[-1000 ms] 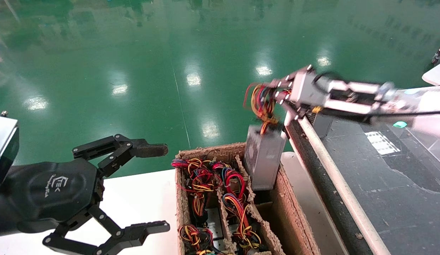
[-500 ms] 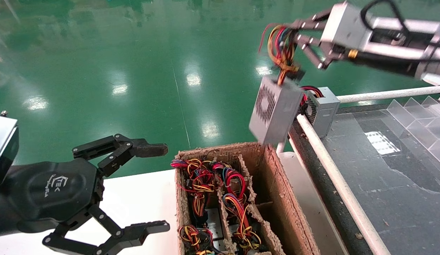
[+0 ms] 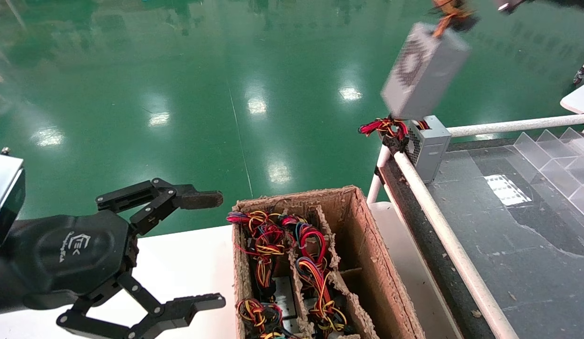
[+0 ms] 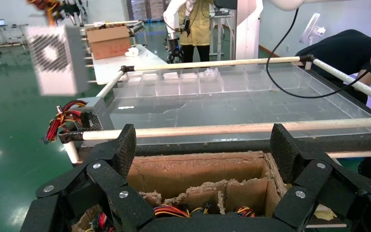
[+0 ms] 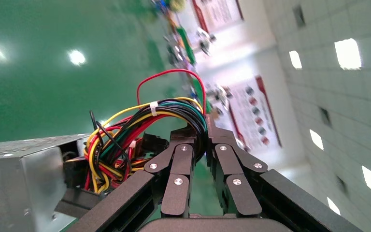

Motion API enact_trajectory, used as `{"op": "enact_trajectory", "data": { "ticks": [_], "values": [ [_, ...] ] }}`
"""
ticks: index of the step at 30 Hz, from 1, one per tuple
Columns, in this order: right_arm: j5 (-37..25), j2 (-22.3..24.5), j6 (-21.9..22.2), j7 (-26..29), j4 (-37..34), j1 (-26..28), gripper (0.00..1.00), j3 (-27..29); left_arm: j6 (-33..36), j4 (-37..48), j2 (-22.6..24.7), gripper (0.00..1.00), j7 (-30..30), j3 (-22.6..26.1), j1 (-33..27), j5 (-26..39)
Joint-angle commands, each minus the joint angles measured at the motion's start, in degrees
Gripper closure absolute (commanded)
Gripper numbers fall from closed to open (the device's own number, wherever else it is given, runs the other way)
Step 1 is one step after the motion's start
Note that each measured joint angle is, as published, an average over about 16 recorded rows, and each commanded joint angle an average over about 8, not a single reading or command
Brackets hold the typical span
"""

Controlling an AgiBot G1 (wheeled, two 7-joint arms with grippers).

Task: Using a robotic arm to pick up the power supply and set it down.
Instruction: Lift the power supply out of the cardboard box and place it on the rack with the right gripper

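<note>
The small grey metal power supply (image 3: 422, 70) w/ honeycomb vent grille hangs in mid-air at the upper right of the head view, tilted, above the green floor (image 3: 179, 94) and just above a second grey box w/ red-and-black wire bundle (image 3: 429, 147) that sits at the corner of the white-railed bench (image 3: 452, 249). It touches neither. In the left wrist view the hanging unit (image 4: 58, 60) shows its grille face, w/ the second box (image 4: 92, 116) below it by the rail.

Right gripper (image 5: 205, 140): black two-finger linkage type, fingers (image 5: 181, 159) clenched on the looped bundle of red, yellow, black, green wires (image 5: 140, 130) coming out of the power supply (image 5: 19, 183); the box dangles from that loop. In the head view the right gripper itself is almost out of frame at the top edge; only the orange wire end (image 3: 449, 12) and a bit of the dark gripper show there.

Left gripper (image 3: 212, 249): black, fingers spread wide, holding nothing, parked at lower left over the white table (image 3: 188, 263), beside the brown cardboard box (image 3: 367, 254).

That cardboard box has pulp dividers; left and middle compartments hold more units w/ coloured wire bundles (image 3: 273, 240). The right-hand compartment (image 3: 350, 249) shows bare cardboard. Same carton seen from the left wrist cam (image 4: 198, 174), between the spread fingers (image 4: 121, 150).
</note>
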Motion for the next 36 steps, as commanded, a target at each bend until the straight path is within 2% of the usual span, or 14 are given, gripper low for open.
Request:
{"op": "enact_trajectory", "data": {
  "ticks": [1, 11, 18, 29, 36],
  "values": [
    [-0.3, 0.4, 0.6, -1.5, -2.2, 1.4, 1.0, 0.3, 0.0, 0.0, 0.0, 0.0, 0.0, 0.0, 0.0, 0.0],
    [-2.5, 4.5, 0.2, -9.6, -13.0, 5.2, 1.0, 0.3, 0.0, 0.0, 0.0, 0.0, 0.0, 0.0, 0.0, 0.0],
    [-3.8, 5.4, 0.6, -13.8, -20.2, 5.7, 1.0, -0.1, 0.0, 0.0, 0.0, 0.0, 0.0, 0.0, 0.0, 0.0],
    [-3.5, 3.0, 0.1, -19.9, -28.3, 4.2, 1.0, -0.2, 0.0, 0.0, 0.0, 0.0, 0.0, 0.1, 0.0, 0.0],
    [-3.1, -0.1, 1.8, -23.2, -31.6, 3.0, 1.0, 0.0, 0.0, 0.0, 0.0, 0.0, 0.0, 0.1, 0.0, 0.0]
  ]
}}
